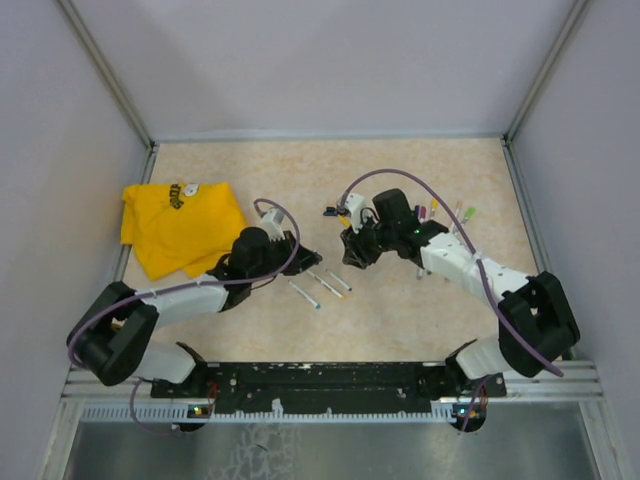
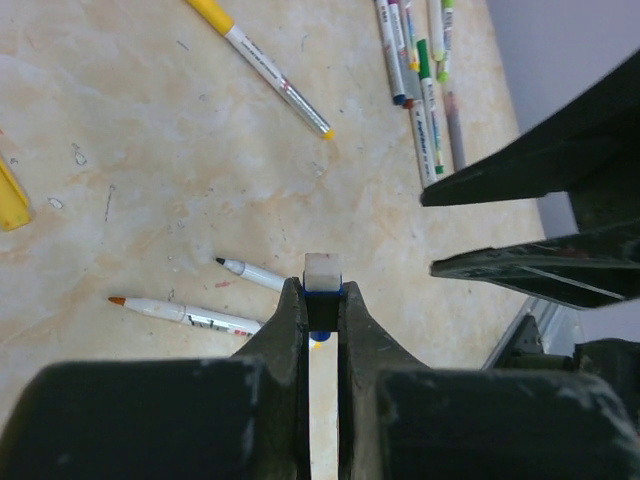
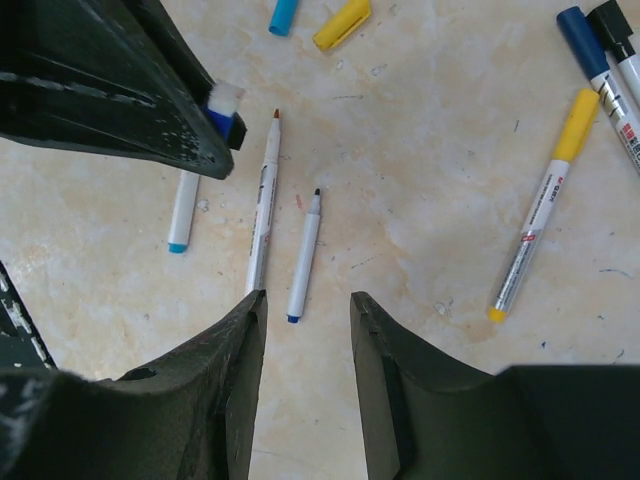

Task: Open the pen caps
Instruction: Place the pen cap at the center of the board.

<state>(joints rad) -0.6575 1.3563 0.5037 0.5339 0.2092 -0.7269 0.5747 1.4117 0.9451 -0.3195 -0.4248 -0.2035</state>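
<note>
Pen caps: stubby blue (image 3: 284, 14) and yellow (image 3: 342, 23) plastic ones lie loose mid-counter; capped pens (image 2: 420, 80) remain near the right edge. Left jaws pinch a blue pen (image 2: 322, 275) cap; right jaws part, empty.

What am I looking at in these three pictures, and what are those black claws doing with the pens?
These are two robot arms bolted to the near edge of a table, each ending in a two-finger claw called a gripper. The overhead picture comes from a fixed camera above and behind them; the other two come from small cameras on each wrist, which is why black fingers fill the foreground.

The left gripper is shut on a blue pen cap, whose whitish end pokes out past the fingertips. The right gripper is open and holds nothing.

On the table lie uncapped pens, such as one with an orange tip and one with a black tip, two loose caps, blue and yellow, more pens, some capped, and a yellow cloth.
</note>
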